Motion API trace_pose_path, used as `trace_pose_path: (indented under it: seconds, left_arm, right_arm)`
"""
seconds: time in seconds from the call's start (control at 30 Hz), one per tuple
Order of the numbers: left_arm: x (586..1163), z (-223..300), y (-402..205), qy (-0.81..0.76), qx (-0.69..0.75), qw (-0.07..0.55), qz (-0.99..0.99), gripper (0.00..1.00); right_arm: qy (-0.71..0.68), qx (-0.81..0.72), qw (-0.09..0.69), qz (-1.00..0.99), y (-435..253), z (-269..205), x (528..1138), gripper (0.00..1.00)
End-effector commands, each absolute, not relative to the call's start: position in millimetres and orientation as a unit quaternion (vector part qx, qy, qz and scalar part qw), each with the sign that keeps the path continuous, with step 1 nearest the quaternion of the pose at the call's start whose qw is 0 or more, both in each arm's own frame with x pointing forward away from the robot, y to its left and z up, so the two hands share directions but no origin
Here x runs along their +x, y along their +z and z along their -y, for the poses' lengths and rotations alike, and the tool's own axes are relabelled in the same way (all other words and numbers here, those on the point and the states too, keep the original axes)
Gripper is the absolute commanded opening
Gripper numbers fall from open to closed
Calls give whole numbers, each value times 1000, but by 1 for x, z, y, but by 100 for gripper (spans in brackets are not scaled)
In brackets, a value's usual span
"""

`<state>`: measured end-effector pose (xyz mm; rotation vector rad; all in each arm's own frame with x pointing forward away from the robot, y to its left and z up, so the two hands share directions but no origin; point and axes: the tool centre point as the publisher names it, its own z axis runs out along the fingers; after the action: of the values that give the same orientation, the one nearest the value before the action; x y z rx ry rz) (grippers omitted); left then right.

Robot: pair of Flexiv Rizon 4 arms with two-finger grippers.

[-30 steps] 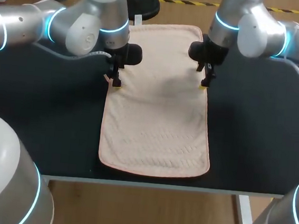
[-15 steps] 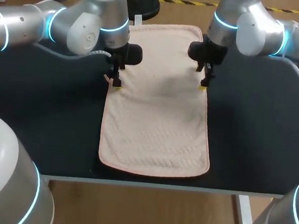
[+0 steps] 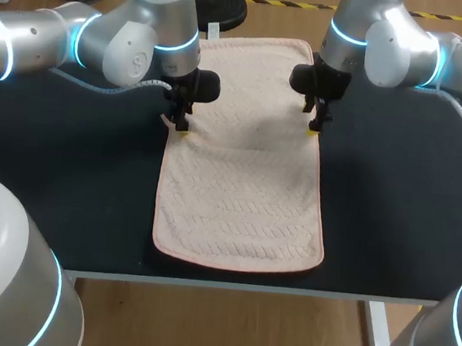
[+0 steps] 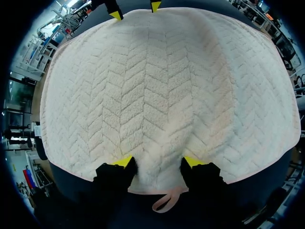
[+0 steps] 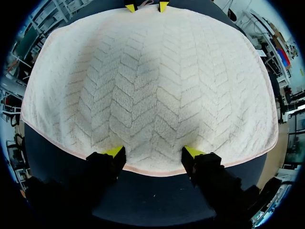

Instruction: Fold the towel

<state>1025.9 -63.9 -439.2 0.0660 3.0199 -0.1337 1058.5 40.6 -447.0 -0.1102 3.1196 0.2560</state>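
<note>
The left pincer sits on the left long edge of a pale herringbone towel, which lies flat and lengthwise on the dark tabletop. Its fingers are drawn narrow around a gathered ridge of cloth, while the right pincer, on the towel's right long edge, stands wider with the cloth flat between its fingers. With grips this uneven, a lift would likely let the right edge slip and skew the fold; compared with half a second before, a faint crease now crosses the towel between the pincers.
</note>
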Motion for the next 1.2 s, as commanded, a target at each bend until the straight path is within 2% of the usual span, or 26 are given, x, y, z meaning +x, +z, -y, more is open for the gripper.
trace_pose_path:
  seconds: [0.03, 0.6, 1.2]
  left_arm:
    - [1030, 64, -445, -47, 23, 60, -997, 0]
    - [1031, 66, -423, -53, 21, 79, -995, 0]
    - [1046, 68, -350, -78, -35, 150, -985, 0]
  right_arm:
    - [83, -34, 10, -996, -449, -39, 1057, 0]
    - [86, -21, 41, -995, -429, -34, 1061, 0]
    - [115, 11, 115, -987, -346, -17, 1081, 0]
